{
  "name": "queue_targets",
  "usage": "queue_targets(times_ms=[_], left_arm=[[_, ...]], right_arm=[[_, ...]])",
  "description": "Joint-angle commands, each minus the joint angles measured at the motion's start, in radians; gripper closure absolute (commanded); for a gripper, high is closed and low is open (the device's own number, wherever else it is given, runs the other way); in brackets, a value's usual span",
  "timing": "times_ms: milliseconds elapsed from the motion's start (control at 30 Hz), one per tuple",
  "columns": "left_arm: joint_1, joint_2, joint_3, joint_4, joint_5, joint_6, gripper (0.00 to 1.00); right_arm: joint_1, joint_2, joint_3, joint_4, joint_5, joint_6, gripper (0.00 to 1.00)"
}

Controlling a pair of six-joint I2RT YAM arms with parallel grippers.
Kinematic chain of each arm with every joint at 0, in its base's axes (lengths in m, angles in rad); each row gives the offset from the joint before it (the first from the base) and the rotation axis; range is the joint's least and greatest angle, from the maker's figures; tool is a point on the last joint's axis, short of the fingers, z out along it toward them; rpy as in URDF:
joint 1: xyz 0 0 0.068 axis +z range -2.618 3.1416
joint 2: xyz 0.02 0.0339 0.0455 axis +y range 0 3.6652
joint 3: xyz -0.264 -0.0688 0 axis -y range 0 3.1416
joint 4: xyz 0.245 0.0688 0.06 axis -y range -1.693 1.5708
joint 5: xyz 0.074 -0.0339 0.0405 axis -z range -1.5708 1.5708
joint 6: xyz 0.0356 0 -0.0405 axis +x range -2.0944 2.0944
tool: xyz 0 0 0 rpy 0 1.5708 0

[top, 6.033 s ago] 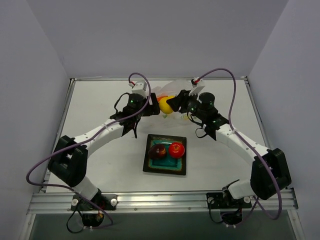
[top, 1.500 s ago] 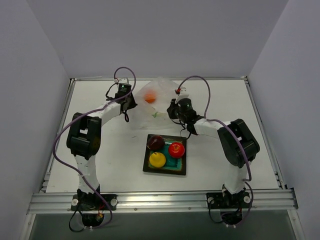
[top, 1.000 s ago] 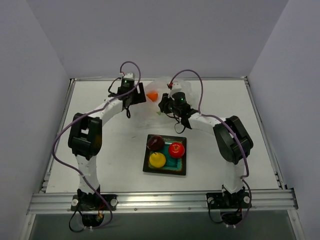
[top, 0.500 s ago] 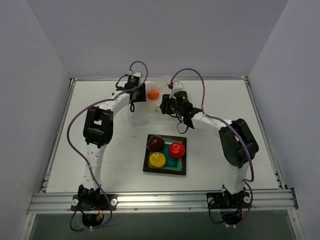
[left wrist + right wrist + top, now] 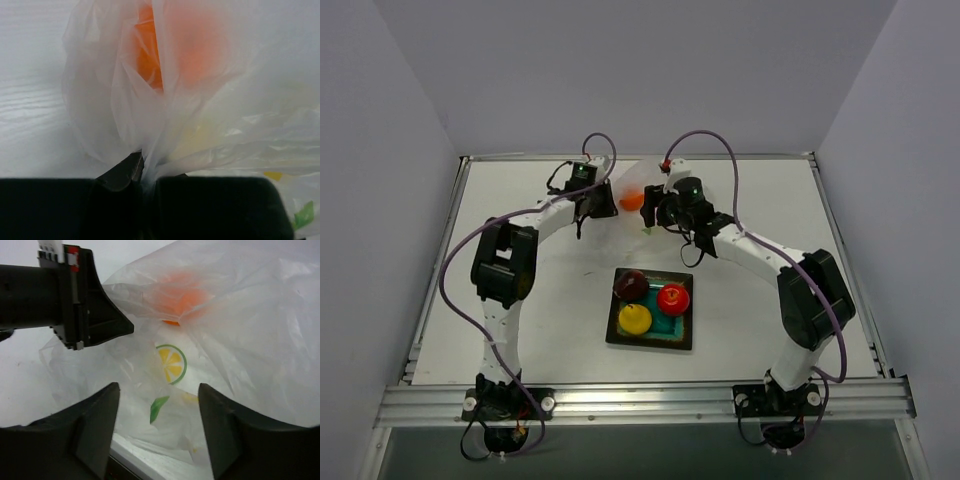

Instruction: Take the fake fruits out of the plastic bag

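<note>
The thin see-through plastic bag lies at the back middle of the table with an orange fake fruit inside it. My left gripper is shut on a bunched fold of the plastic bag, just left of the orange fruit, which shows through the film. My right gripper is on the bag's right side, open. The bag with its lemon print lies between its fingers, and the orange fruit is beyond them. The dark red, bright red and yellow fruits sit on the plate.
The square teal plate with a dark rim stands in the middle of the table, nearer than the bag. In the right wrist view my left gripper's black body reaches in from the left, close to the bag. Walls enclose the table.
My left gripper has shut on the bag's film. The right gripper has opened wider and shifted slightly right. The orange fruit stays inside the bag between the two grippers.
</note>
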Motion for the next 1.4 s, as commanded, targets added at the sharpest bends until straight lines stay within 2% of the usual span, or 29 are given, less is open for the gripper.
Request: queue_targets(times_ms=[0,33,100,267,433,500,600,733,967,1067,1267,1367], left_arm=[[-0.017,-0.148,-0.068,0.160,0.116,-0.052,0.98],[-0.025,-0.157,-0.073,0.162,0.126,-0.049,0.98],[-0.030,-0.160,-0.066,0.148,0.143,-0.043,0.98],[-0.031,-0.110,0.040,0.059,0.168,-0.029,0.98],[-0.030,-0.068,0.127,0.028,0.174,-0.017,0.98],[-0.025,-0.035,0.164,-0.010,0.159,-0.002,0.98],[-0.008,0.025,0.235,-0.041,0.162,0.003,0.98],[0.010,0.114,0.318,-0.071,0.176,0.001,0.98],[0.061,0.275,0.454,-0.093,0.223,-0.032,0.98],[0.087,0.317,0.488,-0.084,0.242,-0.063,0.98],[0.105,0.360,0.537,-0.079,0.255,-0.089,0.98],[0.104,0.349,0.516,-0.059,0.269,-0.106,0.98]], right_arm=[[0.007,-0.045,0.055,-0.098,0.031,-0.076,0.34],[0.004,-0.052,0.054,-0.109,0.042,-0.090,0.25],[-0.013,-0.075,0.068,-0.135,0.018,-0.139,0.17],[-0.040,-0.023,0.224,-0.302,-0.040,-0.269,0.09],[-0.137,0.166,0.403,-0.316,-0.200,-0.251,0.23],[-0.167,0.236,0.512,-0.316,-0.196,-0.222,0.36],[-0.194,0.375,0.630,-0.310,-0.174,-0.173,0.49],[-0.221,0.587,0.849,-0.311,-0.131,-0.061,0.54],[-0.227,0.783,1.048,-0.282,-0.134,0.069,0.55],[-0.227,0.811,1.054,-0.283,-0.134,0.073,0.55],[-0.224,0.770,0.922,-0.282,-0.117,0.040,0.55],[-0.211,0.669,0.765,-0.264,-0.091,0.010,0.66]])
